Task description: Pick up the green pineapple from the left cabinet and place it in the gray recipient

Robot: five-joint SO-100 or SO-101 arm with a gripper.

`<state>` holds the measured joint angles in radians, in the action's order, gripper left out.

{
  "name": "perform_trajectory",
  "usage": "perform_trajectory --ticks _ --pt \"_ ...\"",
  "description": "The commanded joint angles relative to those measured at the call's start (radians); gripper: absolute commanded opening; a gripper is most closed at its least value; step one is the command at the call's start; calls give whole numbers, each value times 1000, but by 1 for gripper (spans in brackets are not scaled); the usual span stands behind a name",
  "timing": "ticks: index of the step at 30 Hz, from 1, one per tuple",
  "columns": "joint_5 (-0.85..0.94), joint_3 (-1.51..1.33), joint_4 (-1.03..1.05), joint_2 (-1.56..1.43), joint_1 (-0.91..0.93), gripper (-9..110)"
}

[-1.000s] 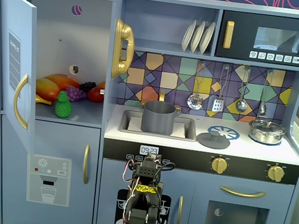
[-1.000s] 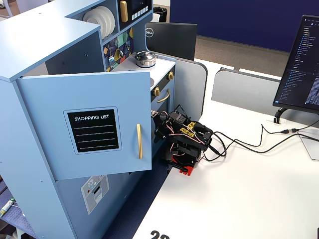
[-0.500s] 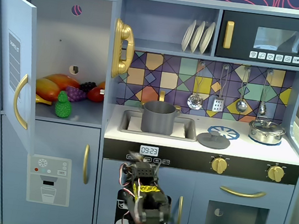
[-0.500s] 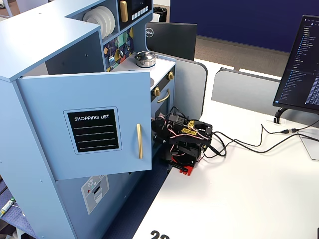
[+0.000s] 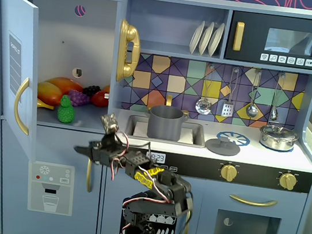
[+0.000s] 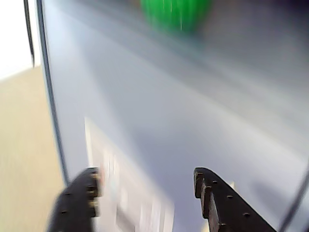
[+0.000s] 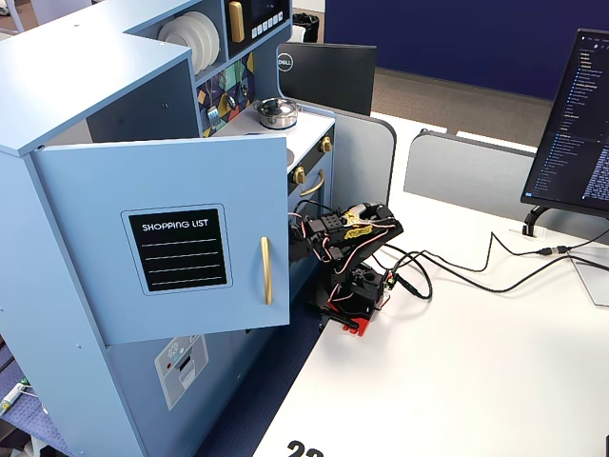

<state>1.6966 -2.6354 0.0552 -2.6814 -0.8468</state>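
- The wrist view is motion-blurred; the green pineapple [image 6: 176,13] is a smear cut off by the top edge.
- Both fingers [image 6: 77,205] run off the bottom edge.
- In a fixed view, the open cabinet door [image 7: 162,238] hides the cabinet's contents and the arm's front end.

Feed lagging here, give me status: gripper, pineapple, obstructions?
Gripper open, empty, below cabinet shelf. Small bumpy green plastic pineapple at shelf front, ungrasped. Blue hinged cabinet door open; nothing blocking.

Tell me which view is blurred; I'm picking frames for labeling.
The wrist view is smeared: the green pineapple is just a streaky blob, though the open gripper reads clearly. Both fixed views are sharp, with the pineapple crisp in one.
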Motion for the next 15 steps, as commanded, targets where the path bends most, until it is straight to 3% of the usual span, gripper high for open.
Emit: perform_trajectory --ticks 1,7,15 --pt "28 149 -91 91 0 23" --pt "-17 282 -166 258 28 32" --pt "-98 459 -275 448 67 34"
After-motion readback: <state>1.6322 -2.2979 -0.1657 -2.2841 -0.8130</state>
